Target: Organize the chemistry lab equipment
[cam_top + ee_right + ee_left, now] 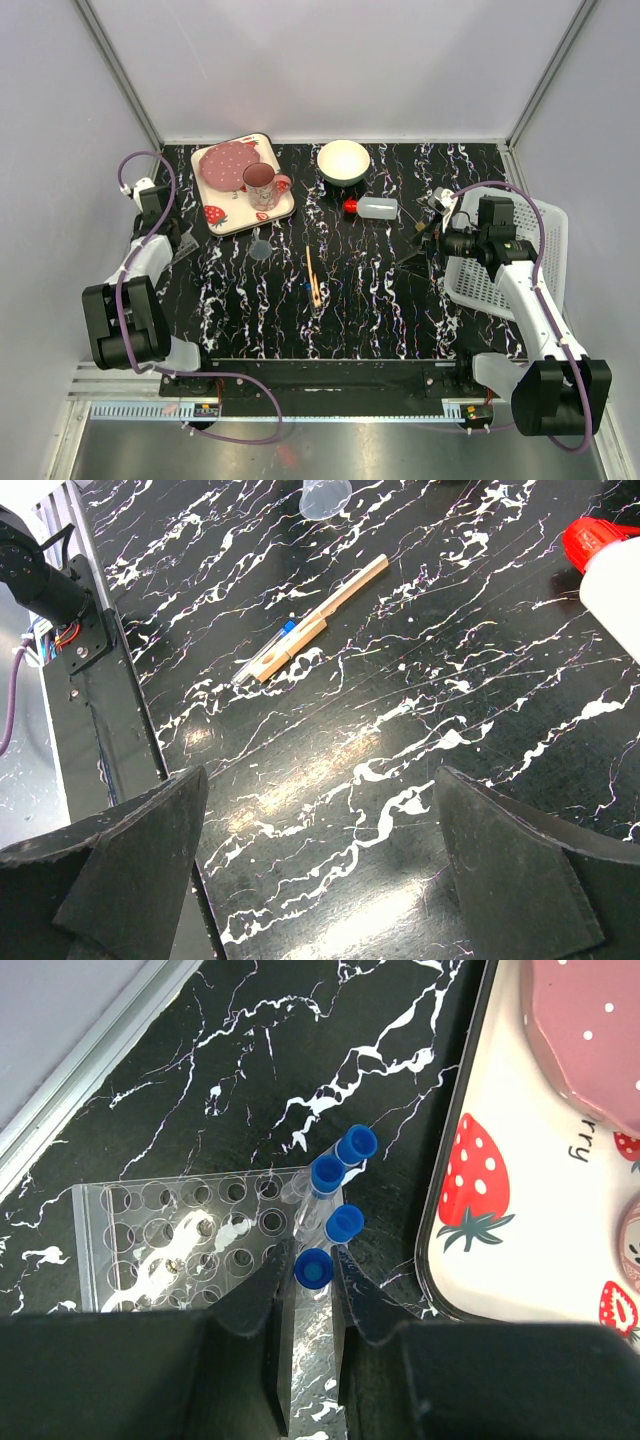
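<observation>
The left pincer is seen clamped on a blue-capped tube at the edge of the clear grid rack, three more tubes clustered there — beside the strawberry tray. Mid-surface, the wooden stick is laid flat; the right pincer is spread wide apart — the red-capped bottle lies near it

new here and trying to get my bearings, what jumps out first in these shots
The strawberry-print tray with its pink mug at the far left of the table grabs the eye. Next, the red-capped bottle lying near the white bowl, and blue-capped tubes bunched at the edge of the clear rack.
</observation>
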